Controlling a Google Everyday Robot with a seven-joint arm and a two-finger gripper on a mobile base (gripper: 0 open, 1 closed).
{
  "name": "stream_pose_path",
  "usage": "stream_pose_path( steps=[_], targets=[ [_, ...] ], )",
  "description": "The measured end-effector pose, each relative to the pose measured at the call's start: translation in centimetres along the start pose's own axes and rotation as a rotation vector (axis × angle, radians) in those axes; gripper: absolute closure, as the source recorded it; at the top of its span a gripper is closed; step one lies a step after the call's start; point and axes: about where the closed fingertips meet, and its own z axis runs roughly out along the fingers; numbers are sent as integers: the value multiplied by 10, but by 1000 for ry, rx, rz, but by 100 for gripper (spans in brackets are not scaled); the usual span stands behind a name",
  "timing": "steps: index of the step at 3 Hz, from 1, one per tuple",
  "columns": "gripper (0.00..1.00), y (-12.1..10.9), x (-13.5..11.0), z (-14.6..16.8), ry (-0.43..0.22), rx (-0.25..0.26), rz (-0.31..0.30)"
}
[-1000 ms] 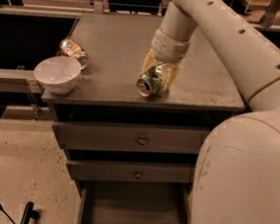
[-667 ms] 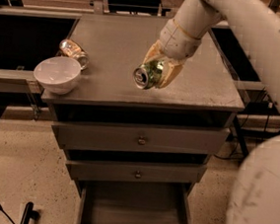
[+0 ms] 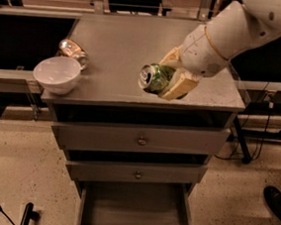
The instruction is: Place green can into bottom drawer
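My gripper [image 3: 166,79] sits centre frame, clamped on the green can [image 3: 156,78], held sideways and, I think, off the cabinet top [image 3: 122,48] so I can swing it out. The bottom drawer [image 3: 131,210] stands open at lower centre, waiting.

The claw [image 3: 166,80], over the table's [image 3: 117,42] front right, clamps the green can [image 3: 153,78]. Its fingers [image 3: 182,84] cover the can's rear half, so only the top end and some of the label show. The arm [image 3: 238,29] runs out past the top and right edges, the bottom drawer [image 3: 131,210] is cut off by the lower edge, and the bowl [image 3: 57,74] hides the lower part of the gold can [image 3: 73,51], whose label is too blurred to read.
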Motion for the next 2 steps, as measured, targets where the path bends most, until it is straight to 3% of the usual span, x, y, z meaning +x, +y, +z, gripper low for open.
stream_pose_path(
  steps=[1,2],
  targets=[
    [100,33,-1,35,-157,-48,131],
    [100,36,-3,39,-178,-59,134]
  ],
)
